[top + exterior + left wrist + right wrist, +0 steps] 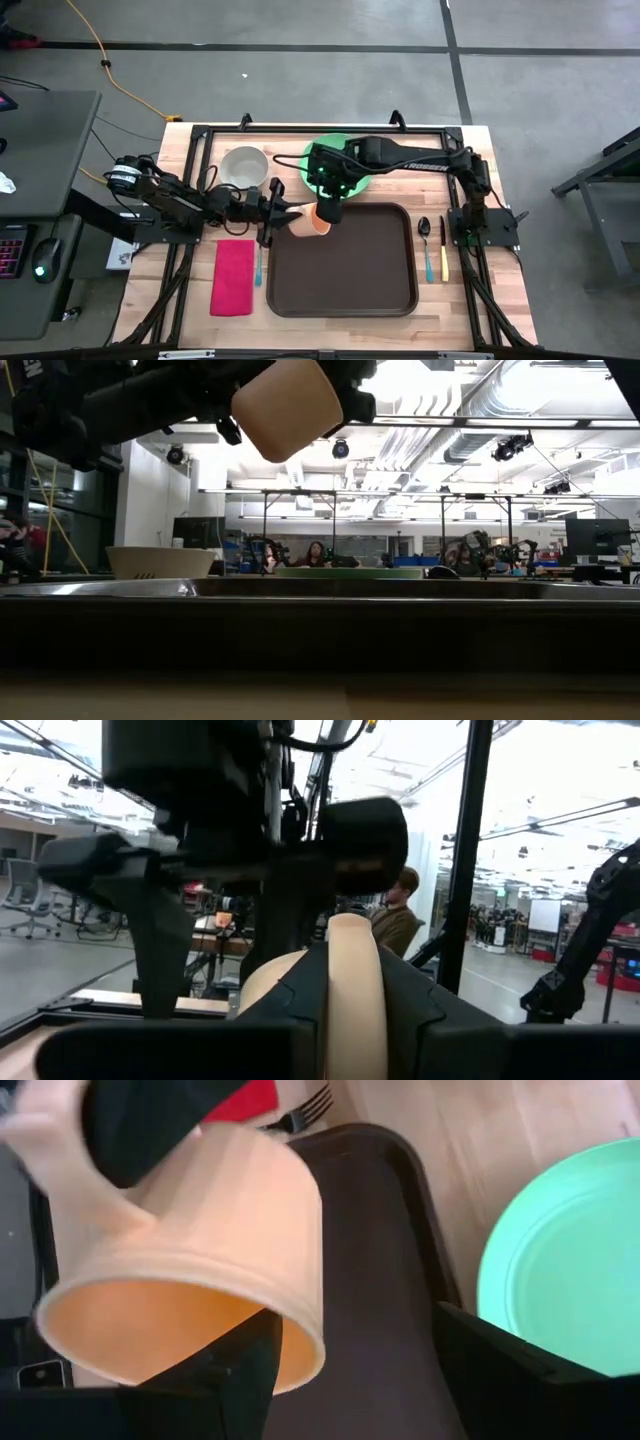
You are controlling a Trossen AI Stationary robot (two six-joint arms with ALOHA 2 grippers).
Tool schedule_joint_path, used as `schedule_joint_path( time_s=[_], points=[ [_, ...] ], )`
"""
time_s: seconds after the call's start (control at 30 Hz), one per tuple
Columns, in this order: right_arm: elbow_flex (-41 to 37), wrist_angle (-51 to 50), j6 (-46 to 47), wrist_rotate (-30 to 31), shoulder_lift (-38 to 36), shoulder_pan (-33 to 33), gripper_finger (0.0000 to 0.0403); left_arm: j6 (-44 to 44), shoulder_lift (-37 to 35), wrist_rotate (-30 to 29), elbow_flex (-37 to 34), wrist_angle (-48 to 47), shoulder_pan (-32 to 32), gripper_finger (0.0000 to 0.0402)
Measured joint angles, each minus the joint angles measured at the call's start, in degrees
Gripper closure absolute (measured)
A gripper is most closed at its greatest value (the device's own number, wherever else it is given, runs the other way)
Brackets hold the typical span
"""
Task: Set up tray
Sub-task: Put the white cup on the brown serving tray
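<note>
left pincer (283, 211) clamps peach plastic cup (312, 220) above dark brown rectangular plastic tray (341, 262) corner | right pincer (330, 212) open wide, straddling cup | risk: collision knocks cup loose

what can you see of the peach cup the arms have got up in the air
The cup is a pale peach, matte, plastic-looking mug with a thick handle and a deeper orange inside that looks empty. It is lifted clear of the table and tipped on its side, above the far-left corner of the brown tray. The left gripper pinches its handle; the right gripper stands open at its rim.
</note>
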Motion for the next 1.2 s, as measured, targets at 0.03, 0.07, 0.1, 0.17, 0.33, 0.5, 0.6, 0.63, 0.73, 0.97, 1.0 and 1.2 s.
schedule_joint_path(
  time_s=[0.03, 0.07, 0.1, 0.17, 0.33, 0.5, 0.6, 0.63, 0.73, 0.97, 1.0, 1.2],
  points=[
    [0.0, 0.0, -0.3, -0.1, 0.3, 0.0, 0.0166, 0.0, 0.0, 0.3, 0.0, 0.0, 0.0, 0.0312],
    [0.0, 0.1, -0.4, -0.1, 0.4, 0.0, 0.0166, -0.1, 0.0, 0.6, 0.0, 0.0, 0.0, 0.0319],
    [0.0, 0.1, -0.4, -0.2, 0.6, 0.0, 0.0166, -0.1, 0.0, 0.8, 0.0, 0.0, 0.0, 0.0328],
    [0.0, 0.0, -0.4, -0.3, 0.6, 0.0, 0.0167, -0.1, 0.0, 1.1, 0.0, 0.0, 0.0, 0.0342],
    [0.0, 0.1, -0.4, 0.2, 0.6, 0.0, 0.0193, -0.3, 0.0, 1.3, 0.0, 0.0, 0.0, 0.0336],
    [0.0, 0.1, -0.3, 0.9, 0.6, 0.0, 0.0266, -1.4, 0.0, 1.4, 0.0, 0.0, 0.0, 0.0300],
    [0.0, 0.1, -0.3, 1.3, 0.6, 0.0, 0.0320, -1.6, 0.0, 1.5, 0.0, 0.0, 0.0, 0.0314],
    [0.0, 0.2, -0.4, 1.2, 0.6, 0.0, 0.0339, -1.6, 0.0, 1.7, 0.0, 0.0, 0.0, 0.0322],
    [0.0, 0.0, -1.1, 0.7, 0.6, 0.1, 0.0389, -1.6, 0.0, 1.8, 0.0, 0.0, 0.0, 0.0337],
    [0.0, 0.2, 0.0, 1.2, 0.6, 0.0, 0.0399, -2.3, 0.0, 2.1, 0.0, 0.0, 0.0, 0.0299],
    [0.0, 0.1, 0.0, 1.3, 0.6, 0.0, 0.0399, -2.6, 0.0, 2.0, 0.0, 0.0, 0.0, 0.0292],
    [0.0, -0.7, 0.5, 1.8, 0.6, 0.0, 0.0401, -3.6, 0.0, 1.8, 0.0, -0.1, 0.0, 0.0291]
  ],
)
